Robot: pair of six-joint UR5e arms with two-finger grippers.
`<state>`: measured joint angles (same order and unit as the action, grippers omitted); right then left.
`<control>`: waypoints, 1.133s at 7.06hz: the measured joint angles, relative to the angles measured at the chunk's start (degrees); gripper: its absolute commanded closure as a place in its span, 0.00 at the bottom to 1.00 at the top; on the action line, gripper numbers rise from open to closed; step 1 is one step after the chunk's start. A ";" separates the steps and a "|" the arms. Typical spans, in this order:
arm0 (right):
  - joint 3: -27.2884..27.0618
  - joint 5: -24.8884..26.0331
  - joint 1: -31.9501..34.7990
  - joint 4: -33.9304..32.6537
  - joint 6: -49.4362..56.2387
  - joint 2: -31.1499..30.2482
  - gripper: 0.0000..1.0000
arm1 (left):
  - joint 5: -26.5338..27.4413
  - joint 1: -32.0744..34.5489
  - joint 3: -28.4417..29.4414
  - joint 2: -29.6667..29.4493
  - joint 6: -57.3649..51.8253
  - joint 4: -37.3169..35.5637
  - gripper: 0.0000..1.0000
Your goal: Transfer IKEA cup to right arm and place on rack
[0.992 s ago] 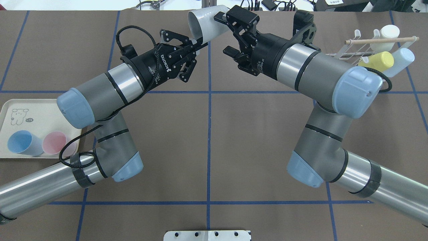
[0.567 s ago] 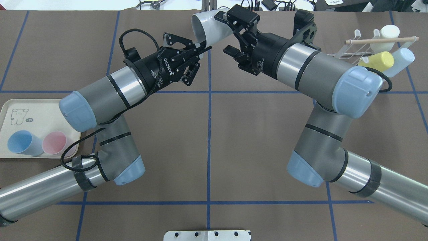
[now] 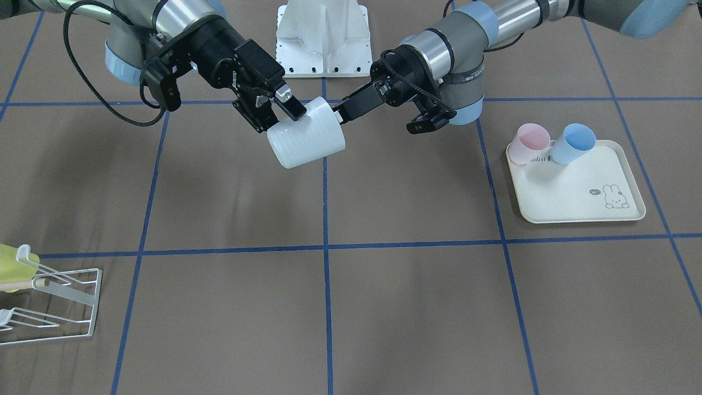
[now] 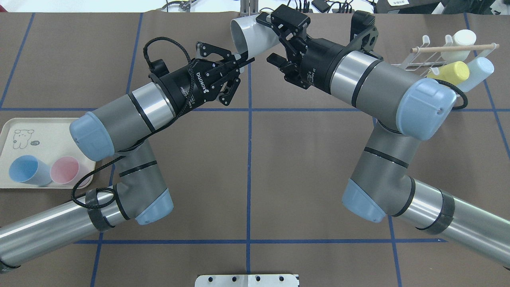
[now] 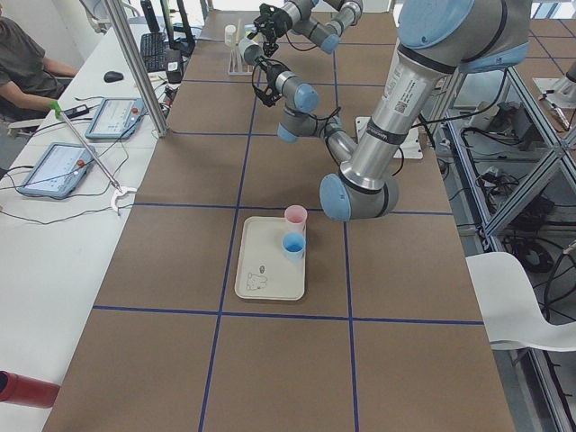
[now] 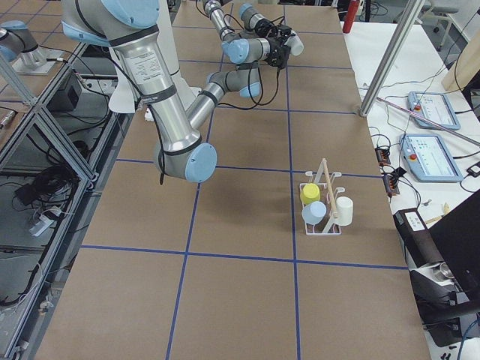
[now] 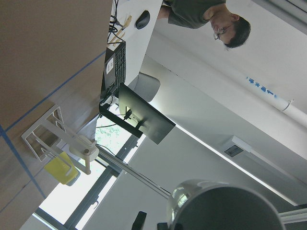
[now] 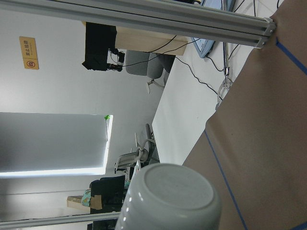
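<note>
The IKEA cup (image 4: 249, 34), white and lying on its side in the air, hangs over the table's far middle. My left gripper (image 4: 244, 59) is shut on the cup's rim, its thin fingers pinching the wall. My right gripper (image 4: 269, 38) is open, one finger above and one below the cup's base end, neither pressed on it. From the front the cup (image 3: 307, 142) sits between the right gripper (image 3: 274, 112) and the left gripper (image 3: 339, 114). The cup's base (image 8: 168, 196) fills the right wrist view's bottom. The white wire rack (image 4: 422, 59) stands at the far right.
On the rack hang a yellow cup (image 4: 448, 71), a light-blue cup (image 4: 478, 67) and a white one (image 4: 464, 38). A cream tray (image 4: 48, 135) at the left holds a blue cup (image 4: 24, 171) and a pink cup (image 4: 65, 169). A person sits at the side desk (image 5: 27, 63).
My left arm has carried the cup a little to the right, deeper between the right gripper's open fingers. The right arm has barely moved.
</note>
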<state>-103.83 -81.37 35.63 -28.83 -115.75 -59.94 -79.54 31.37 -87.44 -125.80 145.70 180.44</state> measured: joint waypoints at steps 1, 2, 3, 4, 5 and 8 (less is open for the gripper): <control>-0.03 0.12 0.03 0.00 -0.02 0.00 0.00 | 0.00 -0.13 -0.36 0.17 0.02 0.00 1.00; -0.05 0.17 0.04 0.00 -0.06 0.00 0.00 | 0.00 -0.41 -0.73 0.31 0.02 0.00 1.00; -0.04 0.19 0.05 0.00 -0.08 0.00 0.00 | 0.00 -0.81 -0.99 0.34 0.03 0.00 1.00; 0.00 0.22 0.05 0.00 -0.11 0.00 0.00 | 0.02 -1.22 -1.17 0.37 0.03 0.00 1.00; 0.05 0.24 0.06 0.00 -0.13 0.00 0.00 | 0.06 -1.57 -1.27 0.38 0.03 0.00 1.00; 0.30 0.32 0.05 0.00 -0.15 0.00 0.00 | 0.09 -2.07 -1.45 0.31 0.03 0.00 1.00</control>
<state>-103.54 -81.05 35.68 -28.83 -115.90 -59.94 -79.45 29.30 -88.90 -125.50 145.72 180.44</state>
